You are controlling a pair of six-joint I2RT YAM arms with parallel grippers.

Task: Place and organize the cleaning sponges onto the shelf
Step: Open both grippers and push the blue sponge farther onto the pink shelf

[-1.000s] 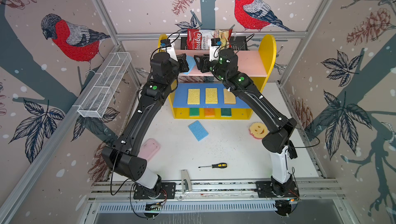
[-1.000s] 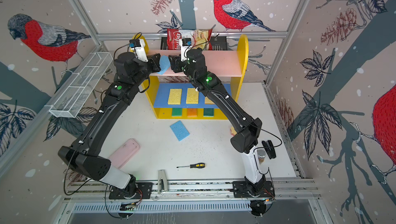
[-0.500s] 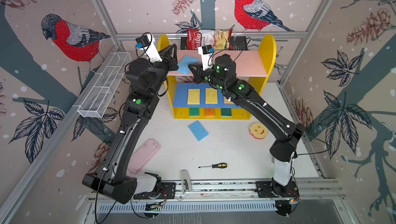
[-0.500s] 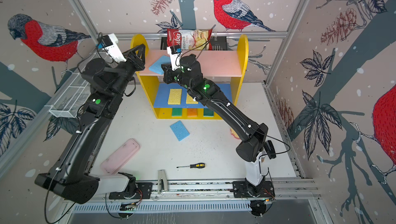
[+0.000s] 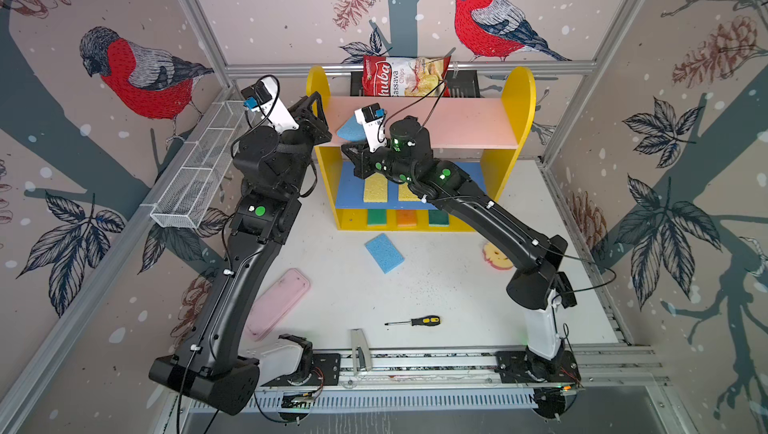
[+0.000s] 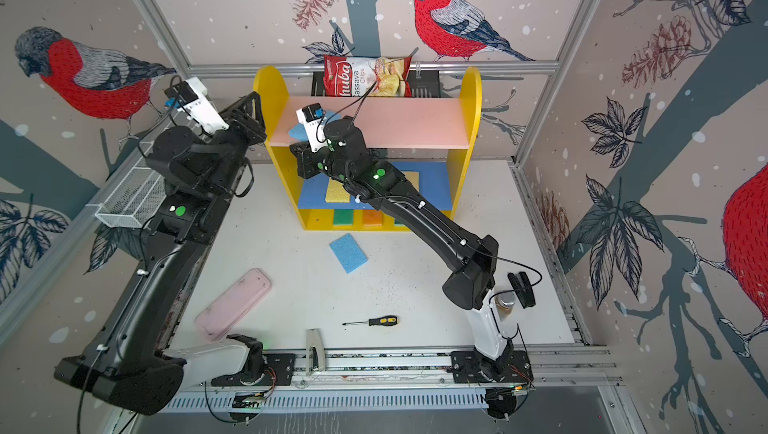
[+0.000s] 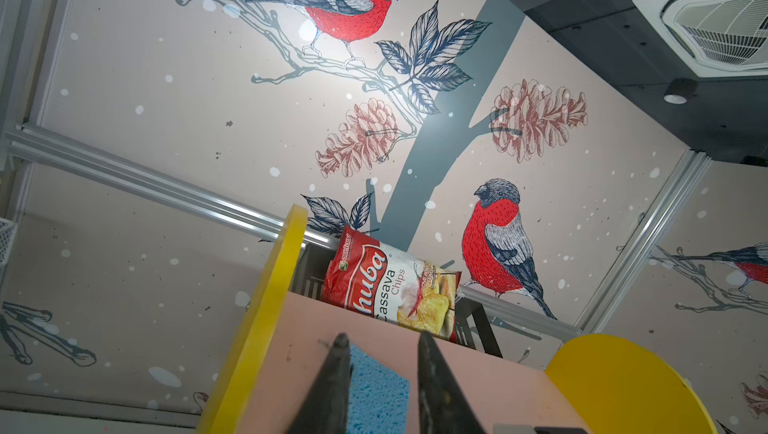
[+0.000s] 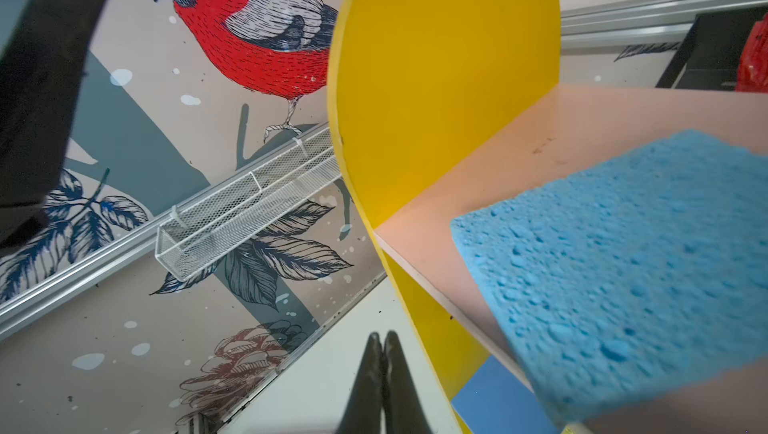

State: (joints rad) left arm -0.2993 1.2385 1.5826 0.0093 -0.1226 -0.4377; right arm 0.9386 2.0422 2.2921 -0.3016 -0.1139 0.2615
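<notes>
The shelf [image 5: 519,91] is yellow with a pink upper board [image 5: 457,120]. A light blue sponge [image 5: 348,129] [image 8: 623,266] rests at that board's left end. My left gripper [image 5: 320,120] [image 7: 382,335] is part open and empty, clear of this sponge [image 7: 374,390], by the shelf's left side. My right gripper [image 5: 347,149] [image 8: 382,334] is shut and empty, just in front of the shelf's left side. Yellow sponges [image 5: 374,189] lie on the blue board, and green [image 5: 376,218] and orange [image 5: 406,218] ones lie in the base. A blue sponge [image 5: 384,252] and the smiley sponge [image 5: 494,255] lie on the table.
A chips bag [image 5: 405,77] stands in a black basket [image 5: 465,83] behind the shelf. A white wire mesh tray [image 5: 195,170] hangs on the left wall. A pink case [image 5: 278,307] and a screwdriver [image 5: 419,321] lie near the front, and a jar [image 6: 505,303] stands by the right arm's base.
My left gripper has parted its jaws and drawn back to the left from the shelf. My right gripper has shut and come down off the pink board to the shelf's front left.
</notes>
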